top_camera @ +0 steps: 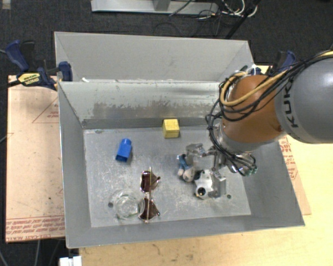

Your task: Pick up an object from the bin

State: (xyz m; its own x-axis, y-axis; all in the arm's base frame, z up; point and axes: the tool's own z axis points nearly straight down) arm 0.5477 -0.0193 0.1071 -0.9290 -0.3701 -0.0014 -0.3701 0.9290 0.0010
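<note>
The bin [72,165] was dull grey metal. By its back wall sat a yellow block [170,127], and nearer the left wall a blue block [124,150]. Near the front edge, the sunglasses [149,195] had dark red-brown lenses, beside a clear round piece [125,205]. The wrist cover [250,115] was orange.

light: we see even, fairly bright light from above | glare: we note a pale sheen on the back wall of the bin [155,60] | shadows: we find only faint, soft ones on its floor
</note>
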